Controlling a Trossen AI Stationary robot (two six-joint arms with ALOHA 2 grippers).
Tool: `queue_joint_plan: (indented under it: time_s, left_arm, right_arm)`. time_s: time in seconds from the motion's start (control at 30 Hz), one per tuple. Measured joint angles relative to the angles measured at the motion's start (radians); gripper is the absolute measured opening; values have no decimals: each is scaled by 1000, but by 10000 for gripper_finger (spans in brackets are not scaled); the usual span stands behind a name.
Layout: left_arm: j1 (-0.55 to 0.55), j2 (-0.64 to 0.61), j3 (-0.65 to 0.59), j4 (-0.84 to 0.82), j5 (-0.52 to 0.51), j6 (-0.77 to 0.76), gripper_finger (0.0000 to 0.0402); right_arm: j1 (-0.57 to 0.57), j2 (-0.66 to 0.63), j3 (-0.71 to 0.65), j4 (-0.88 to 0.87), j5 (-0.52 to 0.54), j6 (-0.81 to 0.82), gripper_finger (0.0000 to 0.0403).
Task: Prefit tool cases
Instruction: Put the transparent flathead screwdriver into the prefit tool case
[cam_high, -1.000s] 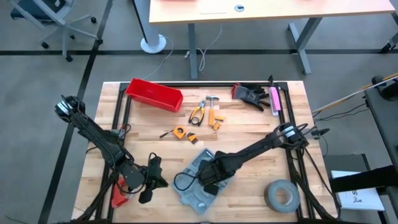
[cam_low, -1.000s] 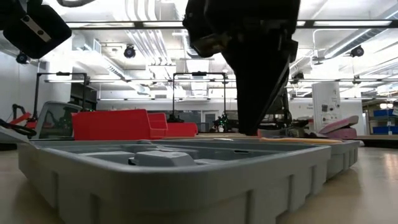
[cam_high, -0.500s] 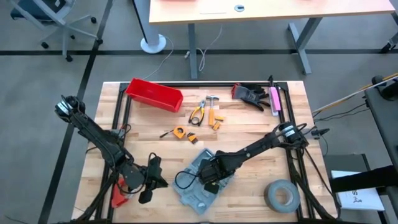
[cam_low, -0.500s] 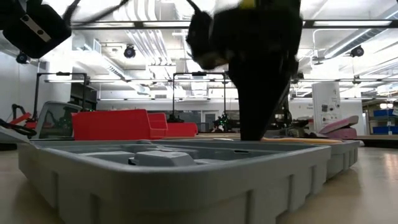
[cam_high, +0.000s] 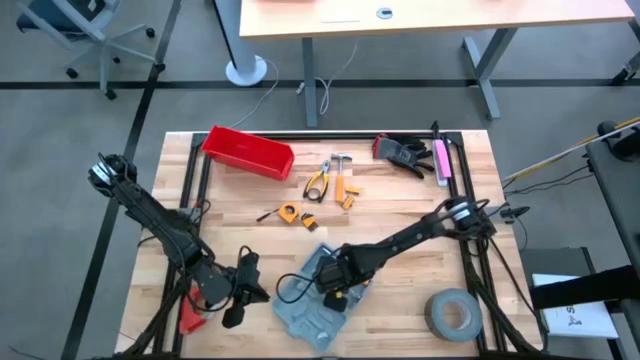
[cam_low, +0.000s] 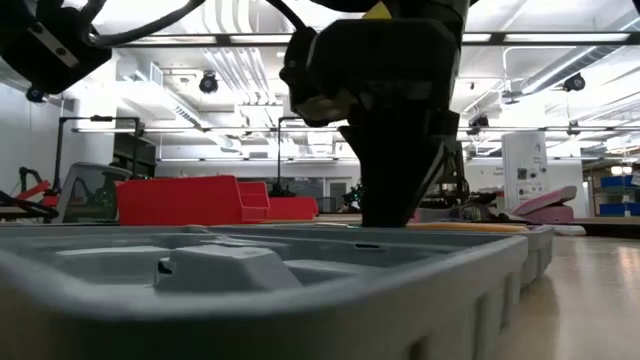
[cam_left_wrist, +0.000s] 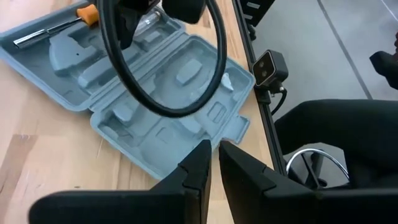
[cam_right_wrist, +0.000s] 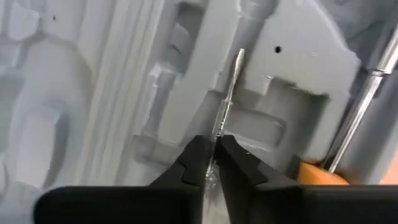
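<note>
1. The tool case (cam_high: 318, 297) lies open on the desk (cam_high: 400, 205), near its 6 o'clock edge.
2. The right gripper (cam_right_wrist: 211, 163) pinches a thin clear-handled screwdriver (cam_right_wrist: 227, 93) over the case.
3. The left gripper (cam_left_wrist: 213, 163) waits at 9 o'clock of the case, fingers pressed together.

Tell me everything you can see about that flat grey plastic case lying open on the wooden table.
The flat grey-blue plastic hinged case lies open, both halves flat on the wooden table near its front edge, turned askew. Moulded tool-shaped recesses fill its inside. An orange-handled screwdriver already rests in one half. The right gripper hangs over it, shut on a thin clear-handled tool above a recess.
</note>
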Motion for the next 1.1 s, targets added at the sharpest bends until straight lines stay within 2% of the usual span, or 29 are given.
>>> queue_joint_plan:
  time_s: [0.23,0.63,0.8,1.1]
  left_arm:
    - [0,0,0,0,0,0,37]
    - [0,-1,0,-1,0,0,37]
    - [0,-2,0,0,0,0,37]
    - [0,-2,0,0,0,0,37]
  right_arm:
    - [-2,3,47,-20,-3,11,2]
    - [-4,11,216,-225,21,46,2]
    - [-4,9,275,-248,12,65,1]
    - [6,12,265,-217,-42,121,0]
